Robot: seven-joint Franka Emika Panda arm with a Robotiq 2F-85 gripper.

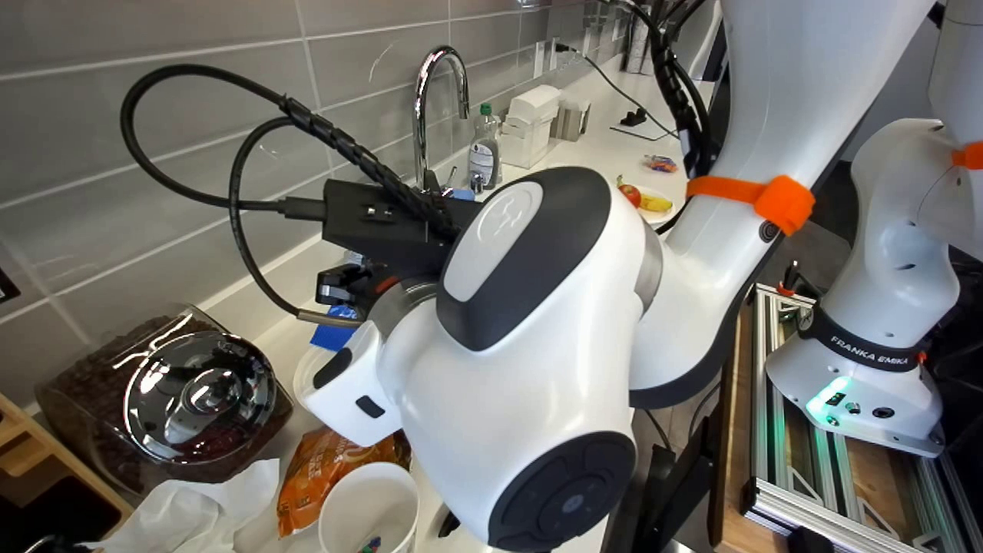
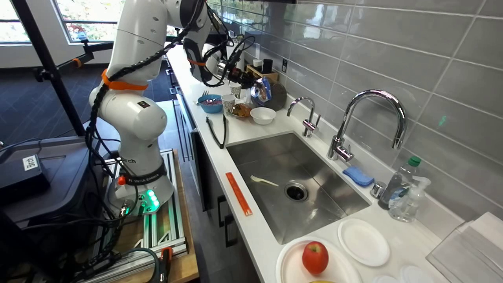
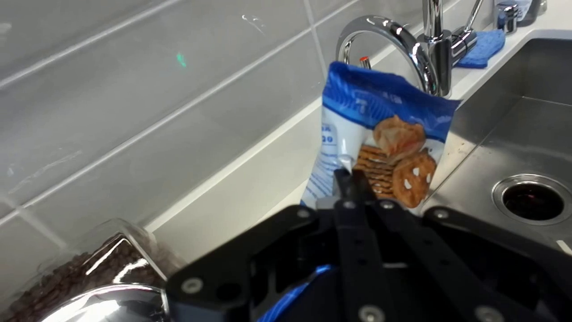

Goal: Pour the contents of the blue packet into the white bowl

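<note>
Grey tiled wall [image 3: 147,107]; blue packet [image 3: 382,138] crinkled, brown snacks pictured.

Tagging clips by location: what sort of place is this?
A kitchen, most likely; home or workplace, I can't tell. Signs: the steel sink, the tall chrome faucet beside it, and a green-capped bottle, apparently dish soap.

There are two faucets [image 2: 338,146], one sink [image 2: 283,163], one white bowl [image 2: 263,120] and one apple [image 2: 315,257].

Grey-tiled wall [image 2: 377,51], bright windows [image 2: 92,10]
</note>
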